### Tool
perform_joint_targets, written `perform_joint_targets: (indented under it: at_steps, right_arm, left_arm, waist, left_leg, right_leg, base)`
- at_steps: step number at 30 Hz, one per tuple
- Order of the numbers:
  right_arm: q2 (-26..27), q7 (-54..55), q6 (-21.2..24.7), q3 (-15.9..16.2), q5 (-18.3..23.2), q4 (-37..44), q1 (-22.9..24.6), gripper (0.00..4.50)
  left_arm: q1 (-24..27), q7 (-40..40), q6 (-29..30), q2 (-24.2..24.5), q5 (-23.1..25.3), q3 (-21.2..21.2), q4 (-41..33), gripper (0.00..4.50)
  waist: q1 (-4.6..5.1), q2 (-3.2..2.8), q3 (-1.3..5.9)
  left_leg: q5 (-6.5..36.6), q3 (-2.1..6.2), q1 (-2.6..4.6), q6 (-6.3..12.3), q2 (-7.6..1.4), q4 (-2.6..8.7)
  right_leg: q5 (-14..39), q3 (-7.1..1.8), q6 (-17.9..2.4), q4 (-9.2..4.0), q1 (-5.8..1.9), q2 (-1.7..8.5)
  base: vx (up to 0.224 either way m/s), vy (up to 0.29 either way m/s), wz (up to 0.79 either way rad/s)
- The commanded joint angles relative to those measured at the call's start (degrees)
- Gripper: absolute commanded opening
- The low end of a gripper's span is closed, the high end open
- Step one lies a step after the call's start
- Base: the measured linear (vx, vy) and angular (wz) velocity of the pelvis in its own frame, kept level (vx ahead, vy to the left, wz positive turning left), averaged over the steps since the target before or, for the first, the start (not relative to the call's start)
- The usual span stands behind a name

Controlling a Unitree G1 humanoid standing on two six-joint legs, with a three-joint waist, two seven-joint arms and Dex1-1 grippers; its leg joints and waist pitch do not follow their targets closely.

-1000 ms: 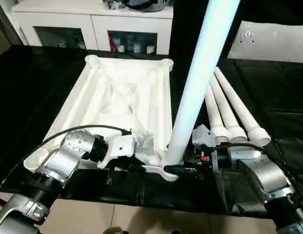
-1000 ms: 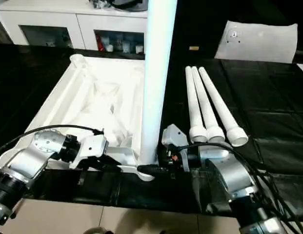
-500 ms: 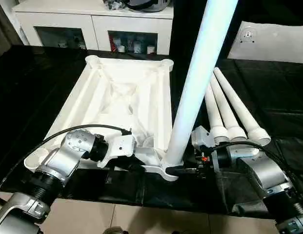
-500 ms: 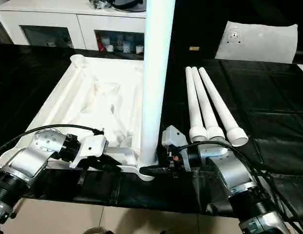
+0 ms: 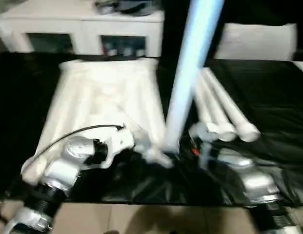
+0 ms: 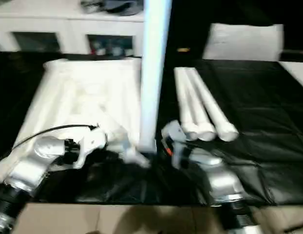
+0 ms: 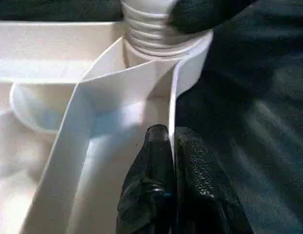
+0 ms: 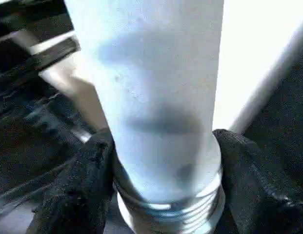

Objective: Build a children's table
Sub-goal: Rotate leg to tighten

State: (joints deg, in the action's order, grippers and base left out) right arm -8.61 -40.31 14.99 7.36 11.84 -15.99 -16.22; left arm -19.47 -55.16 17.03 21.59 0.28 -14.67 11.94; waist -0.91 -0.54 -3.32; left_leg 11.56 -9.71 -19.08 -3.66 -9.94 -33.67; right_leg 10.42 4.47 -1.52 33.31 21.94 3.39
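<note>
The white table top (image 5: 102, 97) lies upside down on the black cloth, ribs up. One white leg (image 5: 190, 63) stands upright in its near right corner socket (image 7: 190, 58), its threaded end (image 7: 151, 29) at the socket mouth. My right gripper (image 8: 166, 190) is shut on this leg just above the thread, one black finger (image 8: 88, 185) on each side. My left gripper (image 7: 171, 141) is shut on the thin rim wall of the table top, close beside that socket. Three more legs (image 5: 224, 112) lie side by side on the cloth to the right.
A white cabinet with glass doors (image 5: 83, 29) stands behind the table. A flat white panel (image 5: 258, 41) lies at the back right. The near edge of the black cloth (image 5: 151, 195) runs just under my forearms, with pale floor below.
The head views have shifted and blurred, so the camera has moved. The table top has turned, its far end swinging left relative to the grippers and the three loose legs.
</note>
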Motion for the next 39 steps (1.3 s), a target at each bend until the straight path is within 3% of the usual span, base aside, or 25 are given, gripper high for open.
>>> perform_joint_targets:
  at_steps: [1,2,3,4,5,6,8,9,13,14,16,17,20,22,26,27,29,34,39]
  right_arm:
    - [5.93,4.45,2.15,4.24,-0.28,-3.76,-0.07,2.74]
    - [6.06,4.62,2.16,4.2,-0.3,-3.84,-0.11,2.74]
    - [8.32,8.6,2.04,3.03,-0.63,-6.33,-1.73,2.74]
    - [11.08,14.94,2.54,1.23,-1.29,-10.62,-4.62,2.74]
    - [11.81,16.75,2.66,0.84,-1.67,-11.87,-5.46,2.74]
    - [12.23,17.84,2.69,0.68,-2.04,-12.58,-5.95,2.74]
    - [12.4,17.55,2.7,0.61,-1.92,-12.53,-5.85,2.74]
    - [12.55,17.37,2.72,0.54,-1.83,-12.46,-5.76,3.3]
    - [12.68,16.27,2.41,-0.51,-2.07,-10.25,-3.98,3.5]
    - [12.62,16.25,2.34,-0.55,-2.1,-10.15,-3.91,3.8]
    - [11.72,15.68,1.31,-0.9,-2.15,-9.0,-3.27,3.93]
    - [11.37,15.43,0.9,-1.02,-2.13,-8.64,-3.09,3.93]
    - [8.01,12.45,-0.34,-0.7,-1.53,-5.06,-1.84,4.32]
    - [5.5,9.55,-0.16,-0.8,-1.01,-1.49,-0.59,4.42]
    - [1.04,3.48,-0.24,-0.77,0.01,3.39,1.14,4.42]
    - [-1.23,0.58,-0.28,-0.85,0.58,5.11,1.71,4.42]
    - [-5.04,-3.75,-0.36,-0.7,1.4,7.39,2.35,4.42]
    - [-11.24,-11.33,-0.11,-0.09,2.85,9.91,2.42,4.42]
    - [-16.45,-19.05,-0.9,2.83,1.95,9.42,0.84,4.42]
  left_arm:
    - [-0.61,10.43,4.44,-4.82,0.08,1.51,-3.66,0.0]
    - [-0.59,10.58,4.56,-4.93,0.12,1.53,-3.76,0.0]
    - [-0.62,13.65,6.44,-7.67,0.97,1.58,-4.79,0.0]
    - [-1.28,17.72,8.41,-12.22,2.1,1.03,-5.78,0.0]
    - [-1.54,18.82,8.87,-13.68,2.31,0.73,-6.09,0.0]
    - [-1.72,19.43,9.14,-14.64,2.38,0.47,-6.33,0.0]
    - [-1.79,19.24,9.13,-14.72,2.36,0.16,-6.41,0.0]
    - [-1.81,19.11,9.15,-14.73,2.33,-0.06,-6.5,0.0]
    - [-0.86,17.18,9.96,-11.32,4.02,-1.31,-7.74,0.0]
    - [-0.83,17.08,9.99,-11.13,4.09,-1.32,-7.78,0.0]
    - [-0.63,16.28,10.18,-9.21,4.92,-1.44,-7.89,0.0]
    - [-0.6,16.06,10.24,-8.6,5.25,-1.45,-7.85,0.0]
    - [-0.51,14.34,8.94,-5.82,6.09,-1.1,-6.44,0.0]
    - [-0.62,12.37,7.38,-3.68,5.37,-1.03,-5.29,0.0]
    - [-1.17,8.74,3.71,-0.65,4.36,-1.46,-3.31,0.0]
    - [-1.33,6.02,1.67,0.59,3.59,-1.82,-2.67,0.0]
    - [-1.66,2.22,-0.75,2.65,2.92,-2.65,-1.61,0.0]
    - [-2.29,-6.48,-5.96,6.84,1.77,-5.28,0.08,0.0]
    - [-3.32,-14.62,-10.47,9.98,0.46,-6.98,1.95,0.0]
  waist:
    - [0.47,-0.14,1.44]
    - [0.92,-0.07,1.66]
    - [1.19,0.12,1.57]
    - [1.56,-0.18,1.36]
    - [2.19,-0.18,1.32]
    - [2.32,-0.01,1.51]
    - [2.25,-0.02,1.64]
    - [2.05,0.18,1.7]
    - [1.78,0.18,1.79]
    - [1.75,0.09,1.82]
    - [1.61,0.09,2.05]
    - [1.57,0.14,2.14]
    - [1.36,0.04,2.26]
    - [1.15,-0.02,2.37]
    - [0.39,0.11,2.69]
    - [0.19,0.52,2.9]
    - [-0.2,0.35,3.1]
    - [-0.87,0.41,3.01]
    - [-1.62,0.32,2.99]
  left_leg:
    - [23.5,2.34,-0.17,-0.33,-2.79,4.76]
    - [24.64,2.55,0.29,-0.11,-2.59,4.53]
    - [24.9,2.6,0.11,0.26,-2.61,4.63]
    - [25.82,2.61,0.03,0.45,-2.74,4.77]
    - [27.01,2.58,0.5,0.24,-2.72,4.6]
    - [26.86,2.69,0.45,0.46,-2.67,4.58]
    - [25.82,2.48,0.0,1.28,-2.75,4.77]
    - [24.97,2.31,-0.03,1.67,-2.74,4.84]
    - [22.39,2.16,-0.68,2.28,-3.01,5.16]
    - [22.09,2.23,-0.86,2.2,-3.11,5.29]
    - [20.96,2.04,-0.8,2.09,-3.17,5.13]
    - [19.1,1.95,-1.13,2.4,-3.25,5.15]
    - [17.56,1.64,-0.89,2.82,-3.3,5.03]
    - [15.82,1.55,-1.21,3.25,-3.35,5.02]
    - [11.68,1.28,-1.5,4.56,-3.27,4.82]
    - [10.14,1.13,-1.64,5.01,-3.1,4.5]
    - [7.56,1.03,-1.72,5.93,-3.19,4.23]
    - [7.21,0.81,-1.43,6.84,-3.17,4.08]
    - [8.71,0.79,-0.86,5.43,-3.44,4.26]
  right_leg:
    - [39.98,-1.63,-2.78,-6.75,-1.01,5.22]
    - [39.59,-1.25,-2.31,-7.1,-1.12,5.27]
    - [38.92,-1.13,-2.43,-7.14,-1.19,5.29]
    - [38.13,-0.82,-2.56,-7.25,-1.19,5.25]
    - [38.06,-0.51,-2.74,-7.52,-0.83,5.23]
    - [37.32,-0.32,-2.57,-7.54,-1.23,5.42]
    - [34.6,-0.68,-2.93,-7.43,-1.27,5.45]
    - [33.1,-1.0,-3.45,-7.24,-1.08,5.48]
    - [29.92,-1.63,-4.85,-6.61,-1.32,5.75]
    - [29.2,-1.71,-5.21,-6.3,-1.42,5.73]
    - [27.86,-1.92,-5.88,-6.2,-1.39,5.84]
    - [25.07,-2.12,-6.79,-5.77,-1.59,5.81]
    - [22.76,-2.16,-8.11,-5.59,-1.56,5.63]
    - [20.79,-2.25,-8.57,-5.33,-1.85,5.63]
    - [17.12,-2.32,-9.18,-4.88,-2.15,5.55]
    - [15.82,-2.34,-9.22,-4.77,-2.29,5.44]
    - [12.5,-2.4,-9.82,-4.07,-2.3,5.43]
    - [12.49,-2.31,-10.66,-3.98,-2.19,5.28]
    - [14.81,-2.38,-10.82,-3.99,-1.99,5.3]
  base:
    - [0.0,0.0,0.0]
    - [0.0,0.0,0.0]
    - [0.0,0.0,0.0]
    - [-0.018,0.052,-0.08]
    - [0.0,0.0,0.0]
    - [0.0,0.0,0.0]
    - [0.0,0.0,0.0]
    - [0.0,0.0,0.0]
    - [0.0,0.0,0.0]
    - [0.0,0.0,0.0]
    - [0.0,0.0,0.0]
    - [0.0,0.0,0.0]
    - [0.0,0.0,0.0]
    - [0.0,0.0,0.0]
    - [0.0,0.0,0.0]
    - [0.0,0.0,0.0]
    - [0.0,0.0,0.0]
    - [0.0,0.0,0.0]
    - [0.0,0.0,0.0]
